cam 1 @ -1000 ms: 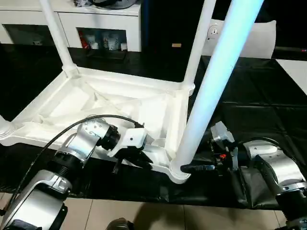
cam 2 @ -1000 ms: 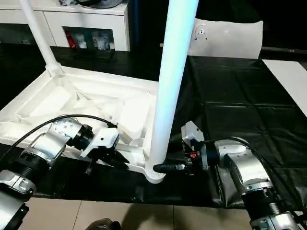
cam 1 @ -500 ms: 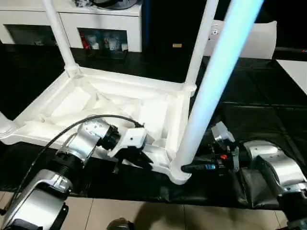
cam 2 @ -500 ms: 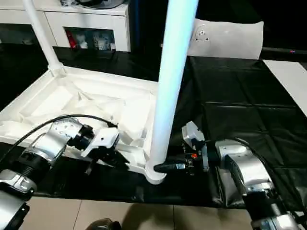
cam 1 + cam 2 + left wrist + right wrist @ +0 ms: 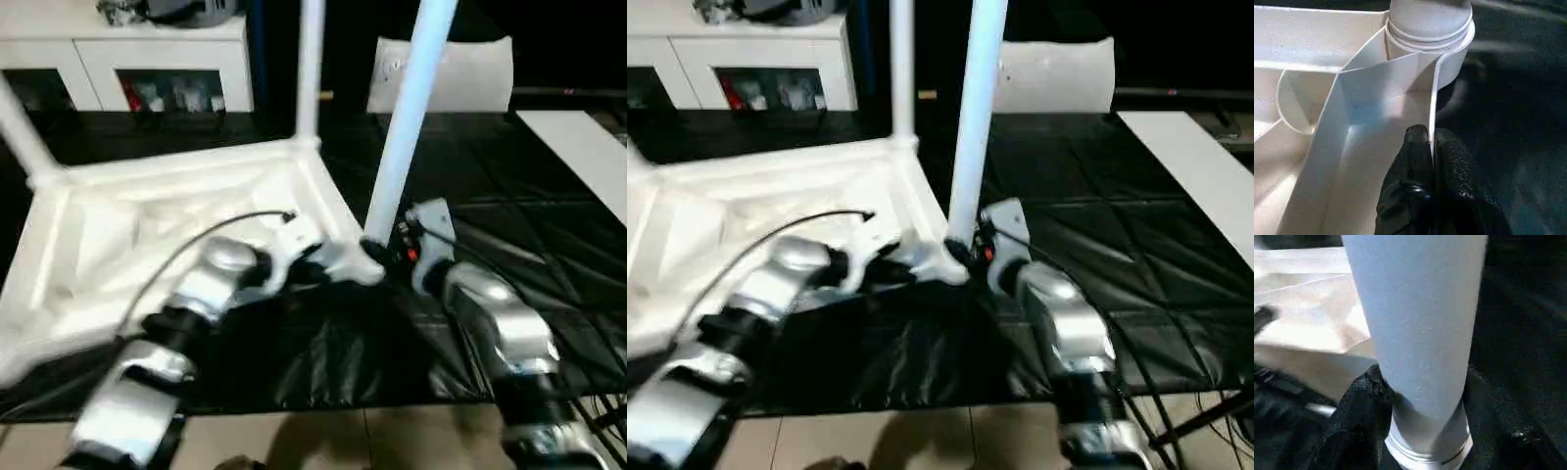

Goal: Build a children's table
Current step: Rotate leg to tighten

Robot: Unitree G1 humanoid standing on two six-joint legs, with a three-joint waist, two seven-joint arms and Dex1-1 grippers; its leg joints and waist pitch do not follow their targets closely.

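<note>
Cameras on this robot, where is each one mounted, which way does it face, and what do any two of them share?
Left and right eye views: on the head, looking forward and down at the upturned tabletop; both silver forearms show.
Left wrist view: on the left wrist, looking along the left gripper, pinched shut on the tabletop's rim by a corner socket.
Right wrist view: on the right wrist, looking along the right gripper, clasping the near leg just above that socket.
Shared: both wrist views show the same leg-and-socket corner.
</note>
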